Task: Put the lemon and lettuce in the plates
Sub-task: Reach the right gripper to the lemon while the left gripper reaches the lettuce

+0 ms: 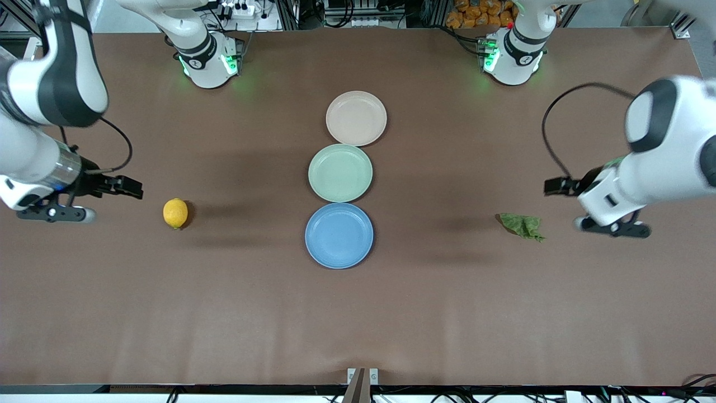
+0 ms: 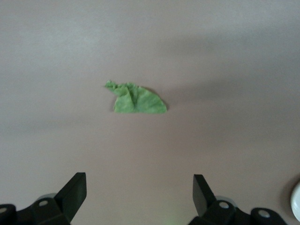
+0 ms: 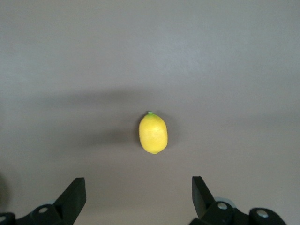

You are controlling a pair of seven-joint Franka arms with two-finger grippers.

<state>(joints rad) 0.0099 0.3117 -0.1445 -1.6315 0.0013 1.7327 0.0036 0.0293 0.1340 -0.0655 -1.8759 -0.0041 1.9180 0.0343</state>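
The yellow lemon lies on the brown table toward the right arm's end; it also shows in the right wrist view. My right gripper hangs open and empty over bare table beside the lemon, its jaws wide apart. The dark green lettuce lies toward the left arm's end and shows in the left wrist view. My left gripper hangs open and empty over bare table beside the lettuce. The blue plate and the beige-pink plate are empty at mid-table.
A pale green plate, also empty, sits between the blue and beige-pink plates; the three form a touching row. The blue plate is nearest the front camera. Wide brown table lies between the plates and each food item.
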